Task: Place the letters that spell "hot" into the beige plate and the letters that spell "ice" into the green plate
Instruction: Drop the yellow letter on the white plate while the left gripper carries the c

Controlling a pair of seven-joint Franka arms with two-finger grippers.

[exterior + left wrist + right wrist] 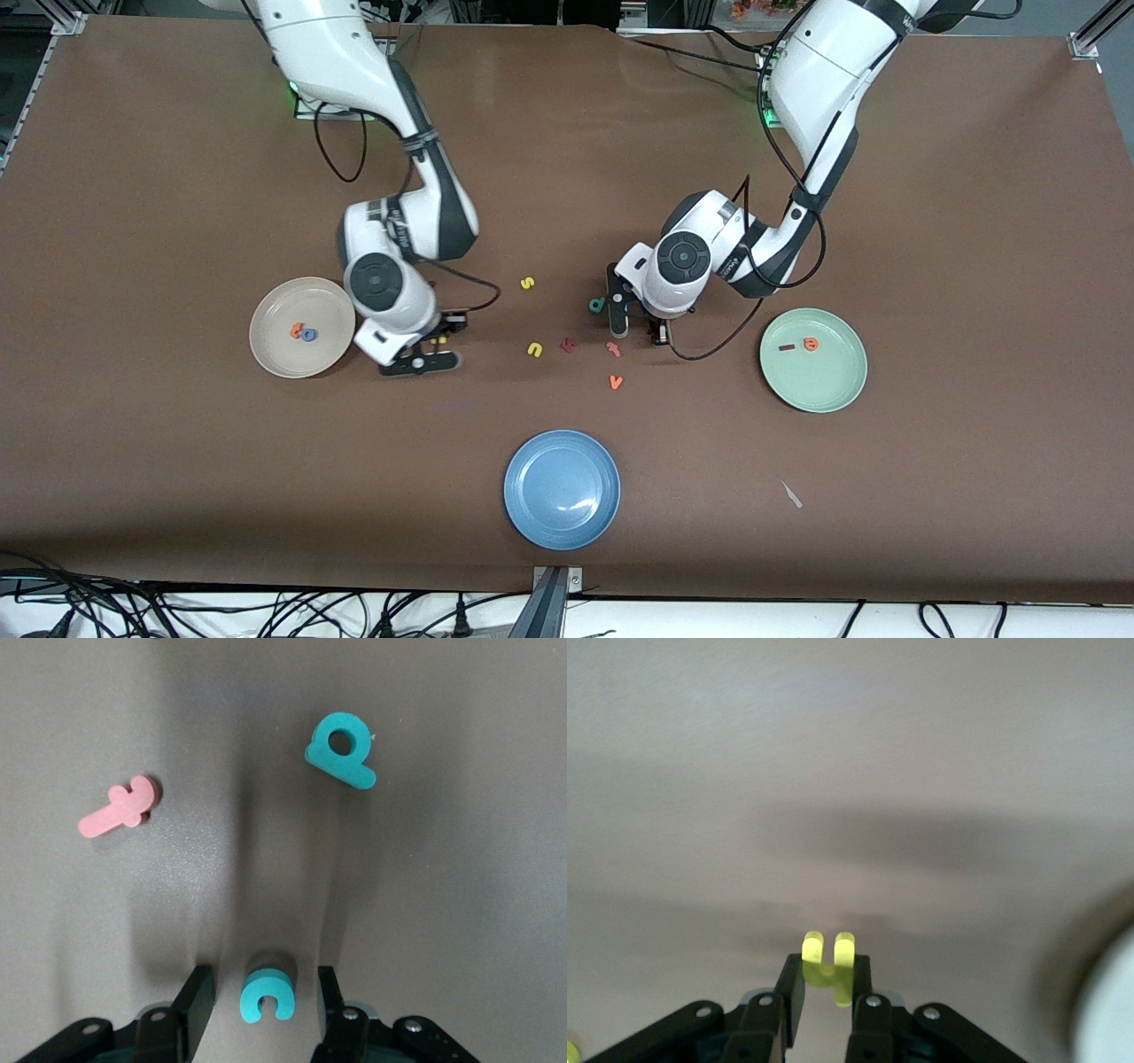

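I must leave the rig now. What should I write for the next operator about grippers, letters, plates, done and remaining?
Right gripper: shut on the yellow h, beside the beige plate.
Left gripper: open around the teal c, which lies on the table, not yet gripped.
Done: blue o and orange t in the beige plate; dark red i and orange e in the green plate.
Left: drop h in beige, carry c to green.

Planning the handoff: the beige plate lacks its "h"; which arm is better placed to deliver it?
Right: the right gripper is shut on the yellow "h", just beside the beige plate.
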